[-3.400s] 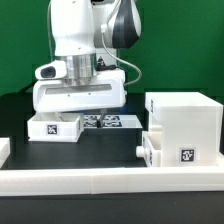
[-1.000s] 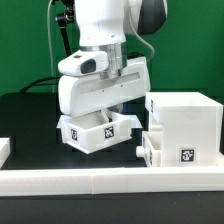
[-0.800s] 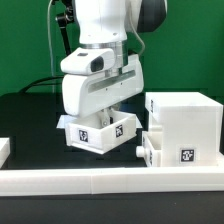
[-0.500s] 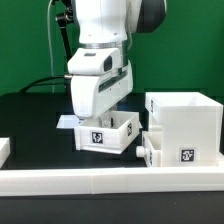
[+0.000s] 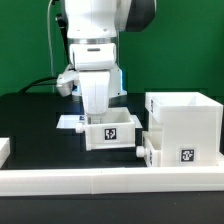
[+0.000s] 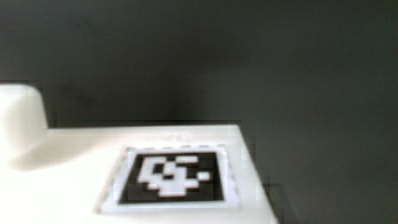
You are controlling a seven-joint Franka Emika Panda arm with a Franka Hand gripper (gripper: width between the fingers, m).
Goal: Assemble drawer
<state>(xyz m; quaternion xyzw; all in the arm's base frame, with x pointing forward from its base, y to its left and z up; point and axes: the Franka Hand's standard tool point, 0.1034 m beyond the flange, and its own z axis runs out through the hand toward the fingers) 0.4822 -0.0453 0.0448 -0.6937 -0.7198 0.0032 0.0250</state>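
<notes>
your gripper [image 5: 103,118] looks clamped on the small white plastic tray [image 5: 112,133]; keep it level, line it up with the tall white cube-shaped housing [image 5: 184,125].

White all over, this arm [image 5: 95,40]: smooth, rounded glossy shells, with a dark grey-black joint cap up at the exterior view's right. The boxy white hand [image 5: 96,88] has a darker recessed band on its face, and a black cable trails behind.
</notes>
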